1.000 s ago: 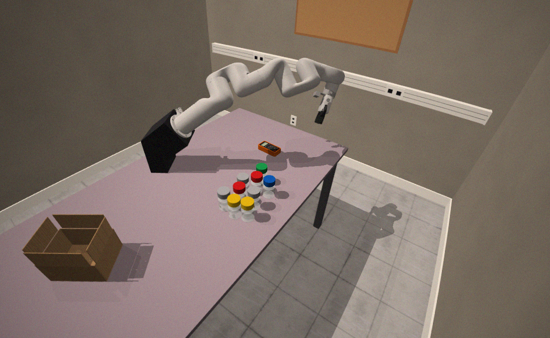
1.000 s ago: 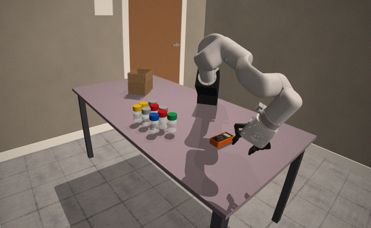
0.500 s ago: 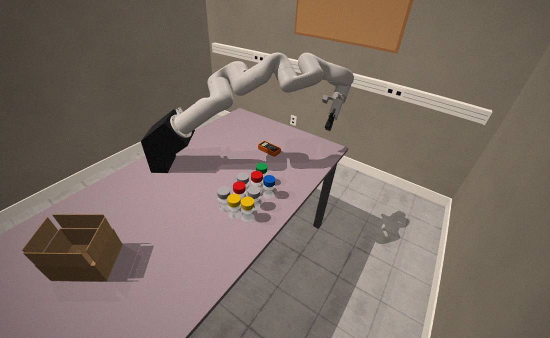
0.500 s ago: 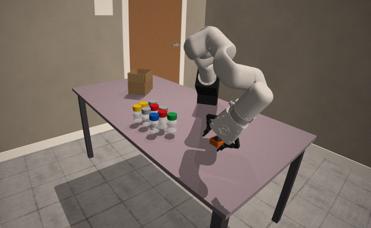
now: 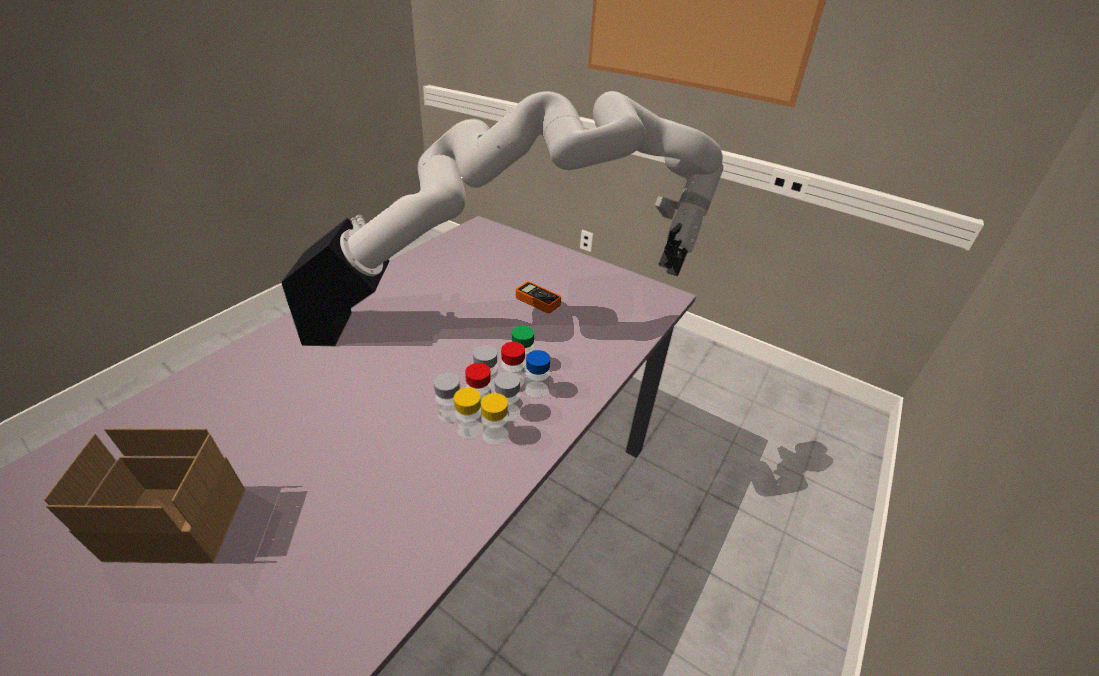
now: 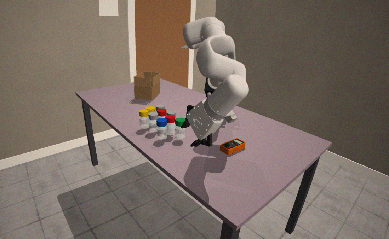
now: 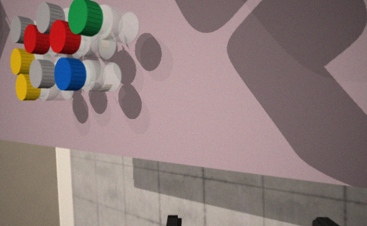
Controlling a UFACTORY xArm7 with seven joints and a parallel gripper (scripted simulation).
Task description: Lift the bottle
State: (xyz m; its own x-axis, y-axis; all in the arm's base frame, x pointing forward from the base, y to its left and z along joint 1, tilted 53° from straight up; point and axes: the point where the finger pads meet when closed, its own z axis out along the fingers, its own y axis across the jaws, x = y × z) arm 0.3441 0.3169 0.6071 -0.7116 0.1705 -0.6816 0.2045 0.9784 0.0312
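- The counter [image 5: 352, 520] is a smooth, matt mauve top.
- The bottles [image 7: 111, 71] look like clear, translucent plastic; their caps [image 7: 70, 74] are ribbed, matt plastic.
- The box [image 5: 200, 495] looks like corrugated brown cardboard.
- The arm [image 6: 219, 68] has smooth, satin white shells.
- The multimeter [image 6: 232, 146] has an orange plastic-looking casing.
- The floor [image 5: 620, 571] is rough grey tile.

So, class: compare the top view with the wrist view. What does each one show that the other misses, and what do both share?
Only the top view shows the arm, its black base, the open gripper hanging past the table's far edge, the orange meter and the whole cardboard box.

Only the wrist view shows two dark jaw tips at its lower edge.

Both show the green-capped bottle at the cluster's edge, and the table.
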